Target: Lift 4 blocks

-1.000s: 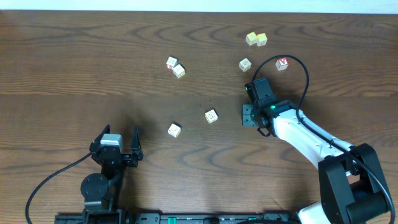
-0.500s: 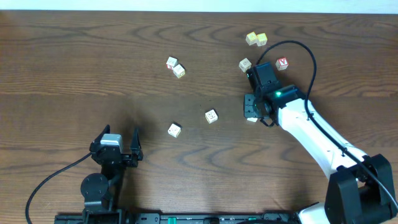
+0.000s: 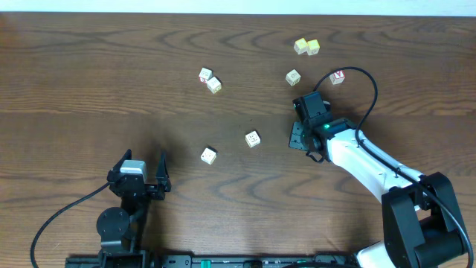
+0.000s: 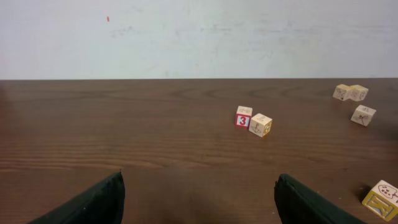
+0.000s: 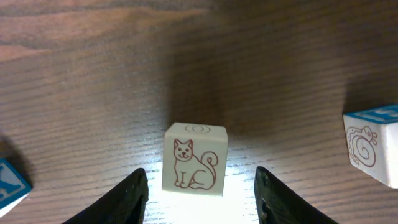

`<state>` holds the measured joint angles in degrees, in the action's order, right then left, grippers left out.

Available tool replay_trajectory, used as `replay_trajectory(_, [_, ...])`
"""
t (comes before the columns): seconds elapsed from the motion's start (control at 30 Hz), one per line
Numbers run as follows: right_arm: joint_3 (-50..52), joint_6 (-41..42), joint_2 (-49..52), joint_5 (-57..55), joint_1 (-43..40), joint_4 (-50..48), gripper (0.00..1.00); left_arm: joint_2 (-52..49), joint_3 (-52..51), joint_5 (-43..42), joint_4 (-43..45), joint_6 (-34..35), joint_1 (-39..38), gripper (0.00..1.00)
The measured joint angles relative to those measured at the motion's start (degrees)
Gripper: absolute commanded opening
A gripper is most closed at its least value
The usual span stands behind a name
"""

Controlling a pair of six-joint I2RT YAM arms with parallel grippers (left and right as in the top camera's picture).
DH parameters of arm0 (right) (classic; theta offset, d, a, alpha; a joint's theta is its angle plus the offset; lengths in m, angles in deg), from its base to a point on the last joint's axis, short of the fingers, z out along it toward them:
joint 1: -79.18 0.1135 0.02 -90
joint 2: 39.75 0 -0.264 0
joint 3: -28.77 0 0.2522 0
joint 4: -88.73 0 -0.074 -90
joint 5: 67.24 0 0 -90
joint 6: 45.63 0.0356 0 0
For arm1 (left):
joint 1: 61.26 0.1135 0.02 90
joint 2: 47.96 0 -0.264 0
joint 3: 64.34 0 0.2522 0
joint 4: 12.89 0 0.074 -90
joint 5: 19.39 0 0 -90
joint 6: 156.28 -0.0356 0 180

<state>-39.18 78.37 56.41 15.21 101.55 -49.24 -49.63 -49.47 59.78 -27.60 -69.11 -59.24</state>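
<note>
Your right tool (image 5: 199, 173) is released: its two dark fingers stand either side of a small cream wooden cube with a red cat drawing (image 5: 194, 158), with a gap on both sides. That cube sits on the dark brown wooden worktop (image 3: 89, 89). Your left tool (image 4: 200, 180) is spread wide with nothing between its fingers, high over the near side of the worktop. More cream cubes lie apart. One is a cube with a red-framed 3 (image 4: 244, 117), close beside a marked cube (image 4: 260, 125). Another cube (image 3: 253, 138) lies just left of the right tool.

Wide-parted left hand (image 4: 199, 179), blocks (image 4: 260, 125) on table (image 4: 124, 124) beyond
</note>
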Motion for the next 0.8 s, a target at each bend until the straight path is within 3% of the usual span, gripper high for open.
replay_trajectory(0.37, [0.00,-1.42,3.87,-1.11,0.00,-2.86,0.45,0.00,0.00,0.00,0.00,0.00,0.00,0.77])
replay_trajectory(0.53, [0.00,-1.64,4.72,-1.42,-0.07,-3.08,0.31,0.00,0.00,0.00,0.00,0.00,0.00,0.77])
replay_trajectory(0.8, [-0.02,-7.45,4.72,-0.55,-2.78,-3.50,0.25,0.00,0.00,0.00,0.00,0.00,0.00,0.77])
